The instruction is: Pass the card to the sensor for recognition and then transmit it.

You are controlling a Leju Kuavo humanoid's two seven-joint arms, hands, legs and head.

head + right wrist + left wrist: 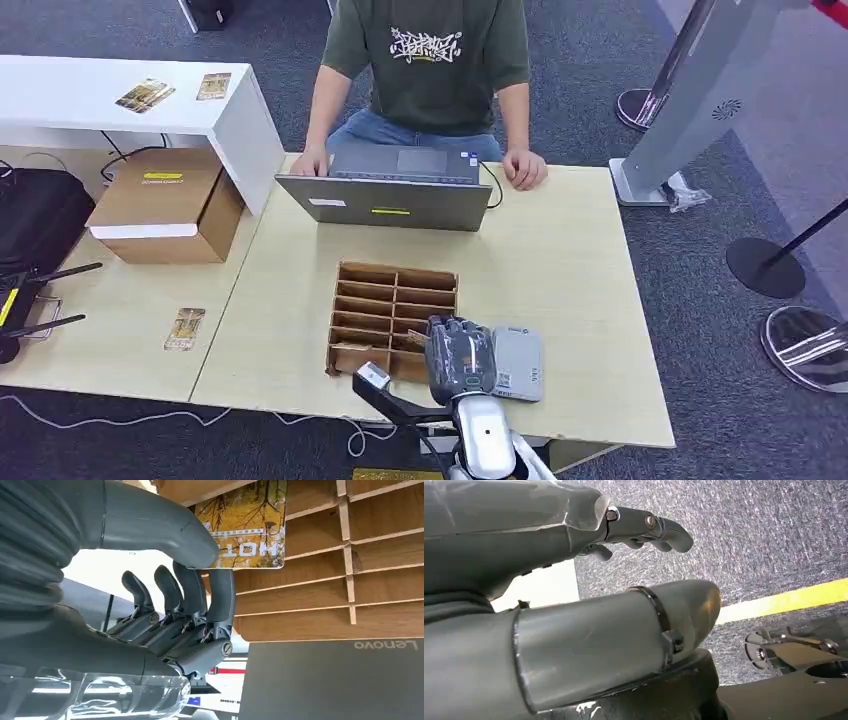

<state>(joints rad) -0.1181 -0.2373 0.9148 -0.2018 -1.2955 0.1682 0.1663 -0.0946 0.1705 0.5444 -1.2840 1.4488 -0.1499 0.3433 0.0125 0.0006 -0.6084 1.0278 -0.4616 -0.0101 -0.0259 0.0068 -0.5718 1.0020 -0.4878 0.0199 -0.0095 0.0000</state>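
- The right hand (461,357) hangs over the near right corner of the brown wooden slotted card rack (392,318) on the light wooden table (560,270); from the head view its back hides whatever lies under it.
- In the right wrist view the yellow autumn-print card (247,527) stands in a rack slot, with the thick grey thumb (165,527) across its near corner and the dark fingers (220,600) just beside its edge. The card is partly covered by the thumb, and I cannot tell whether thumb and fingers actually pinch it or merely touch it.
- The flat grey rectangular sensor pad (517,363) lies on the table touching the right side of the hand, its left edge hidden behind it.
- The left hand (644,530) points at grey carpet with a yellow stripe; its fingers are curled a little, apart from the thumb, with nothing between them.
- A grey open laptop (390,190) stands beyond the rack, and a person in a green shirt (432,55) sits behind it, cut off at the top edge.
- A second printed card (185,328) lies on the table well to the left, near a cardboard box (168,205).
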